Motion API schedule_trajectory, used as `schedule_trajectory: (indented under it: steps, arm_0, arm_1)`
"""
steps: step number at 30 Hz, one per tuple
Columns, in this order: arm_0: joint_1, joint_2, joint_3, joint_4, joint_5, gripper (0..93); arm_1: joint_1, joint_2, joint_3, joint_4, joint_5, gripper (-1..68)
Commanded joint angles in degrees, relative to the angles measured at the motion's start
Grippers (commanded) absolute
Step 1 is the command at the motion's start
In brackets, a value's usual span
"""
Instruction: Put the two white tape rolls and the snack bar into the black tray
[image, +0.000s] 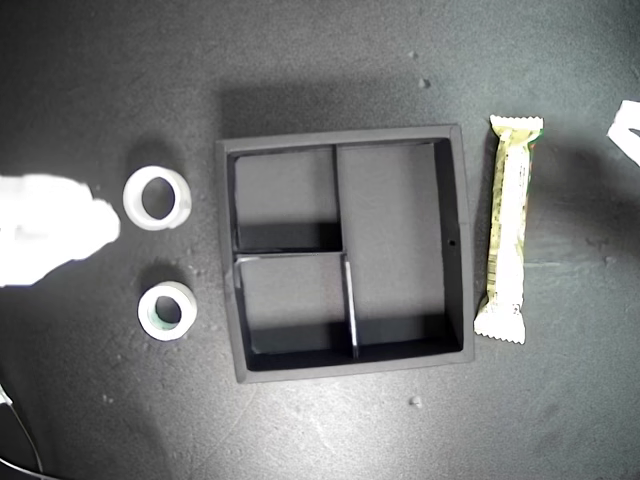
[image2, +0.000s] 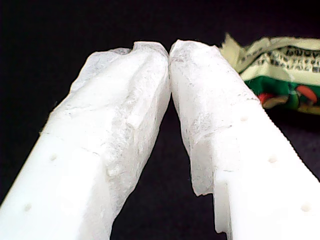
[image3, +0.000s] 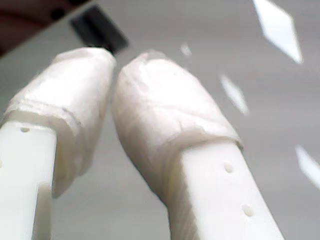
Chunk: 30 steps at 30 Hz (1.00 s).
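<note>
Both white tape rolls (image: 157, 198) (image: 167, 311) sit at the exterior view's left of the black tray (image: 456, 240), the snack bar (image: 509, 230) at its right — my first gripper (image2: 169, 50) and my second gripper (image3: 114, 62) are closed, holding nothing.

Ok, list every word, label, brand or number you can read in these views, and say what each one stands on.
Nothing can be read.
Snack bar: rows of small dark print on the pale wrapper in the first wrist view, too blurred to read; in the exterior view the wrapper shows only a faint pattern.
Two white tape rolls: no print visible.
Black tray: no marking.
</note>
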Motion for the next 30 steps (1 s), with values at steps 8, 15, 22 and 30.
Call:
schedule_trajectory:
  steps: [8,15,22,30]
  arm_0:
    - [0.00,2.81,3.34,4.48,7.29,0.0]
    - [-0.44,2.81,3.34,5.36,0.44,0.1]
    - [-2.64,-4.39,-18.46,34.10,-3.25,9.3]
    - [0.26,-47.72,-67.06,68.03,-2.90,12.6]
  arm_1:
    - [-0.18,0.18,0.70,-0.97,-1.05,-0.4]
    - [-0.44,0.18,0.70,-2.55,-4.04,-0.4]
    - [-2.81,0.18,-2.90,-6.24,-14.33,-0.4]
    - [-3.25,-0.62,-20.13,10.02,-26.89,9.3]
